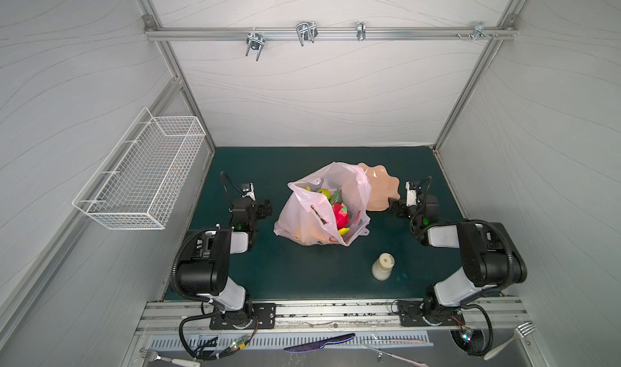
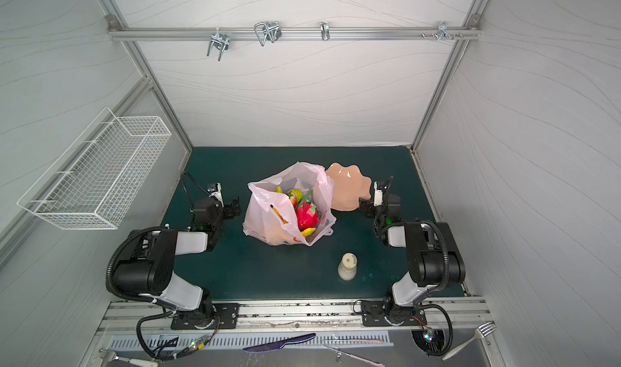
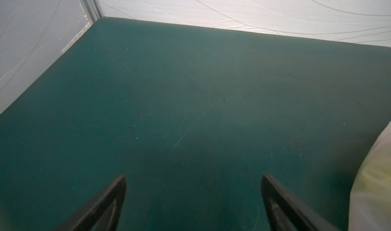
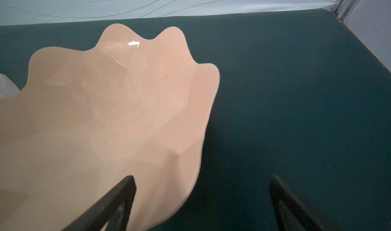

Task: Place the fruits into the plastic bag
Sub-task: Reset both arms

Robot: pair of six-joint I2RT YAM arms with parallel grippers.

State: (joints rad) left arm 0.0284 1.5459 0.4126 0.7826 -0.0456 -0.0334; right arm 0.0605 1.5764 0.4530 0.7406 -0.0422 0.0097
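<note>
The pale-pink plastic bag (image 1: 302, 220) (image 2: 265, 220) stands open at the middle of the green mat. Several fruits lie inside it: a red dragon fruit (image 1: 339, 212) (image 2: 306, 218), a yellow banana bunch (image 1: 344, 231) (image 2: 308, 232) and a green pear (image 1: 324, 192) (image 2: 295, 194). My left gripper (image 1: 265, 208) (image 3: 194, 176) is open over bare mat, just left of the bag, whose edge (image 3: 376, 187) shows in the left wrist view. My right gripper (image 1: 395, 207) (image 4: 203, 176) is open at the right of the bag. One of its fingers is over the peach plate (image 4: 118, 117).
The wavy peach plate (image 1: 381, 187) (image 2: 347, 187) leans against the bag's right side. A cream bottle (image 1: 383, 266) (image 2: 347, 266) stands on the mat in front. A white wire basket (image 1: 144, 173) hangs on the left wall. A knife (image 1: 319, 341) and forks lie beyond the front rail.
</note>
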